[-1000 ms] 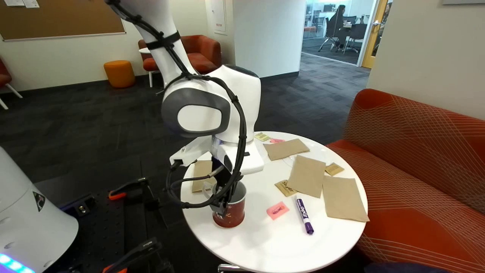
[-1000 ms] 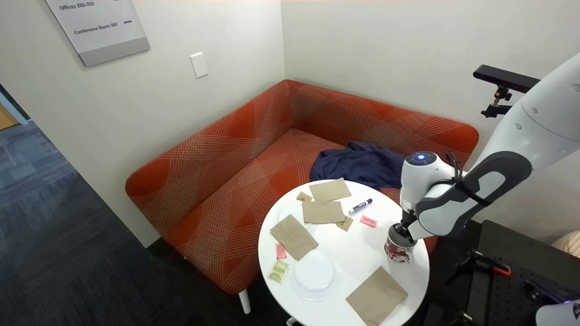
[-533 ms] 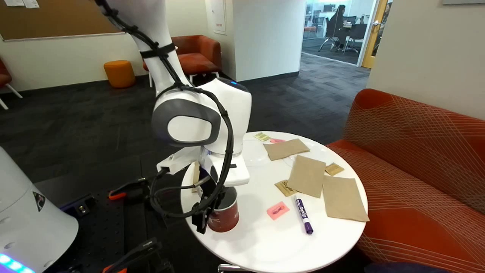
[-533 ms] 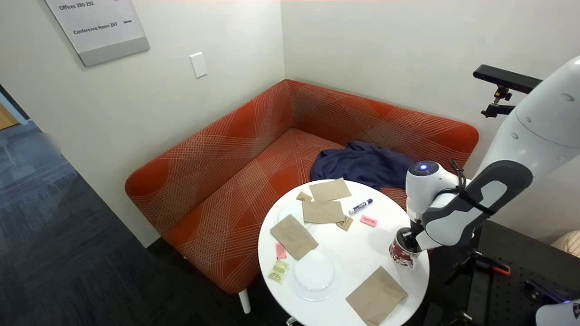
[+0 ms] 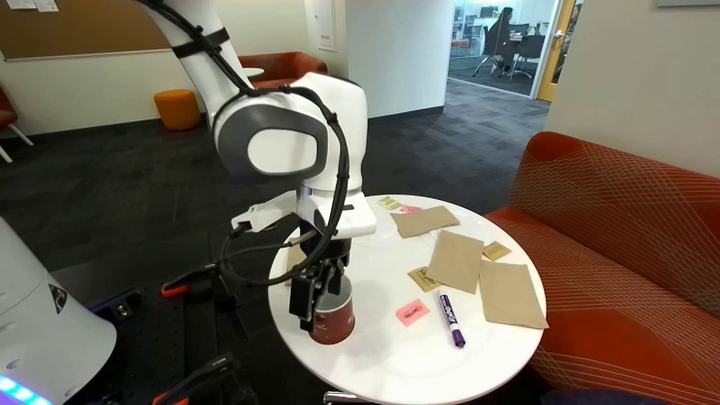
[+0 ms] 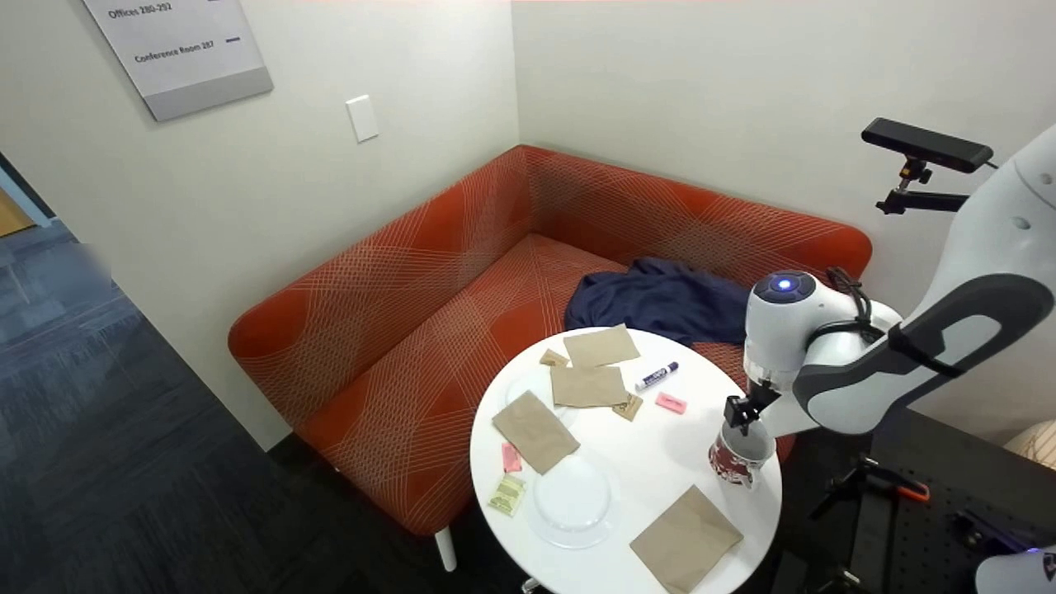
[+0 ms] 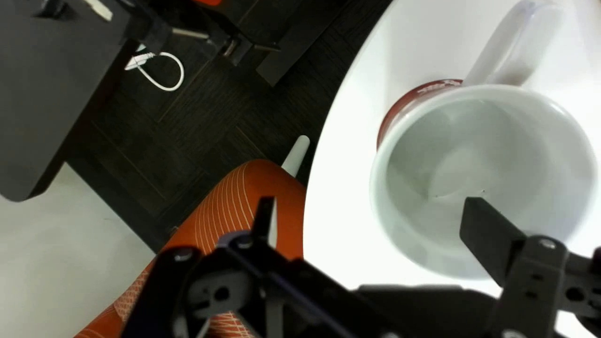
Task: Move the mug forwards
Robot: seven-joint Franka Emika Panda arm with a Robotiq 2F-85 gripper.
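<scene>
The mug, dark red outside and pale inside, stands upright near the rim of the round white table (image 5: 388, 360); both exterior views show it (image 5: 337, 327) (image 6: 729, 464). Its pale interior (image 7: 450, 155) fills much of the wrist view, the handle pointing to the top right. My gripper (image 7: 371, 206) is open, its fingers wide apart and nothing between them gripped. In the wrist view one finger (image 7: 488, 234) overlaps the mug's mouth, while the opposite one lies beyond the table edge. An exterior view has the gripper (image 5: 320, 306) at the mug's rim; contact cannot be told.
A purple marker (image 5: 451, 320) and a pink packet (image 5: 412, 312) lie beside the mug. Brown napkins (image 5: 455, 261), a sugar packet (image 5: 424, 279) and a clear plate (image 6: 572, 495) are also on the table. A red sofa (image 6: 429, 355) borders it.
The mug slid slightly towards the robot base's side early on, then stayed put. My gripper has opened, let go of the mug and risen.
</scene>
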